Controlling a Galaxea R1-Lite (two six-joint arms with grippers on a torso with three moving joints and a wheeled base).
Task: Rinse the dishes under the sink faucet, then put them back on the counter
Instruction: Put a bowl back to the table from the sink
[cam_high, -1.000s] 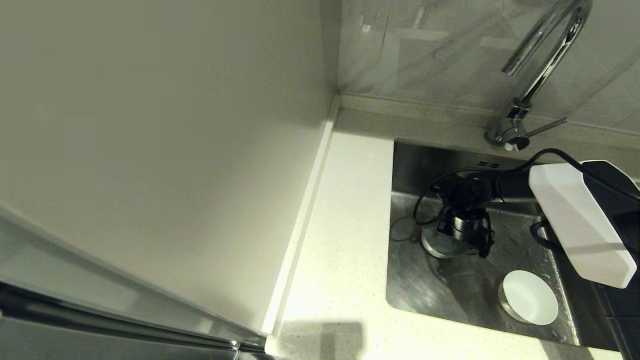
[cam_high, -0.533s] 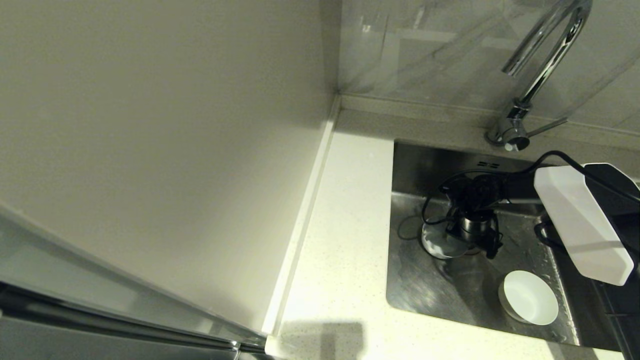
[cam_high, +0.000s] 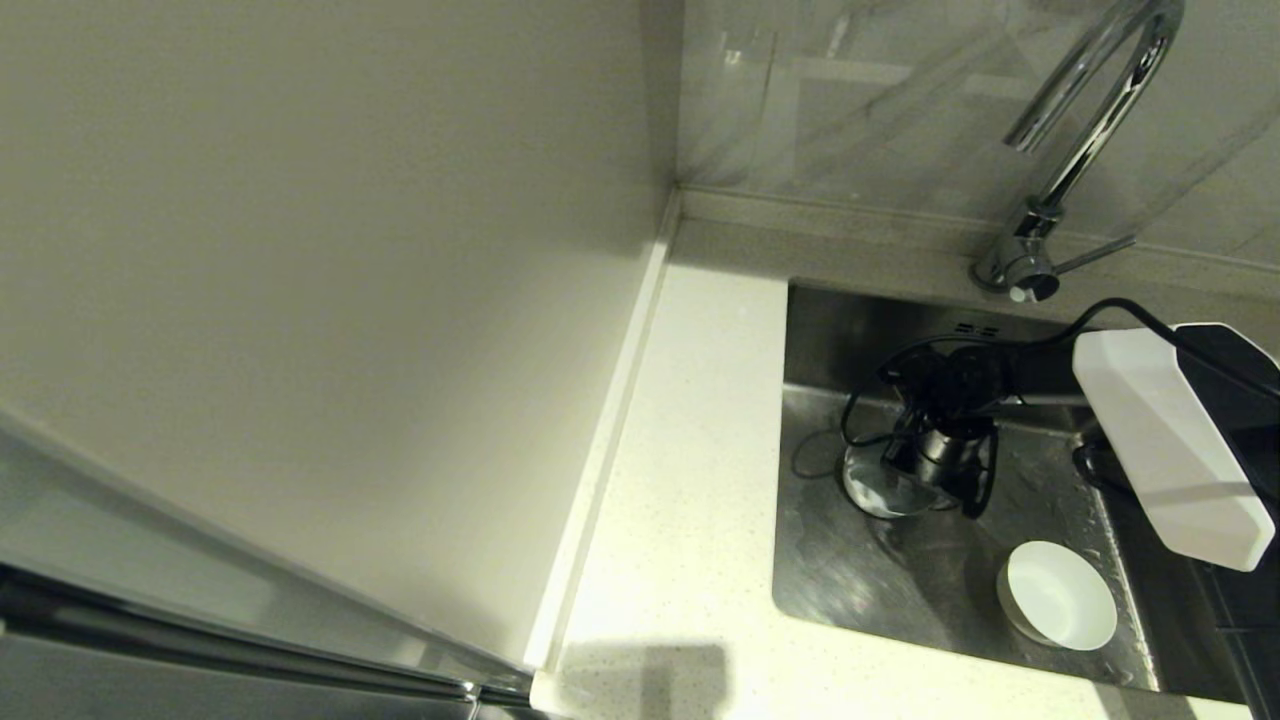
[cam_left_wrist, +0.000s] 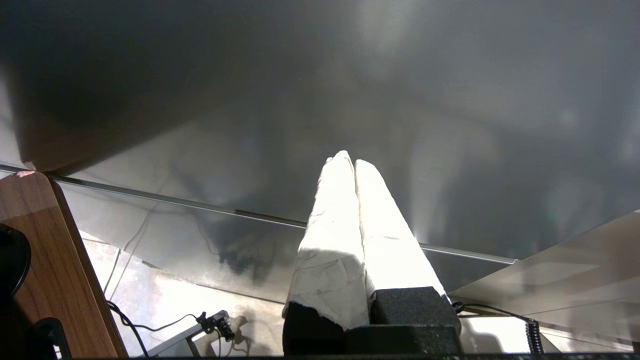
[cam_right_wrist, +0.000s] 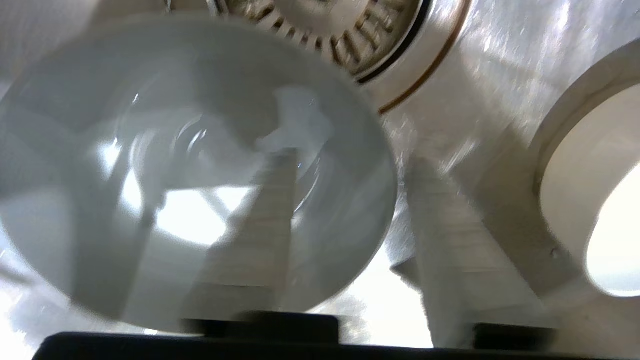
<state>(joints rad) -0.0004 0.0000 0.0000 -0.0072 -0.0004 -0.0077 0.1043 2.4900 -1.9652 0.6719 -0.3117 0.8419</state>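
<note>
The pale bluish-white bowl (cam_high: 872, 488) (cam_right_wrist: 200, 165) lies in the steel sink (cam_high: 900, 585) next to the drain strainer (cam_right_wrist: 345, 30). My right gripper (cam_high: 940, 462) (cam_right_wrist: 352, 160) hangs low over it and is open. One finger (cam_right_wrist: 265, 215) is inside the bowl and the other (cam_right_wrist: 440, 235) is outside its rim, a gap away from it. The white bowl (cam_high: 1060, 595) (cam_right_wrist: 600, 200) sits at the sink's front right. The yellow bowl is out of view. My left gripper (cam_left_wrist: 350, 162) is parked away from the sink, shut and empty.
The chrome faucet (cam_high: 1090, 130) arches over the sink's back right, its thin lever (cam_high: 1095, 252) pointing right. The white speckled counter (cam_high: 690, 450) runs along the sink's left and front. A tall pale panel (cam_high: 300, 300) walls off the counter's left side.
My right wrist has shifted slightly to the right over the pale bowl and turned a little. Both bowls have stayed where they were.
</note>
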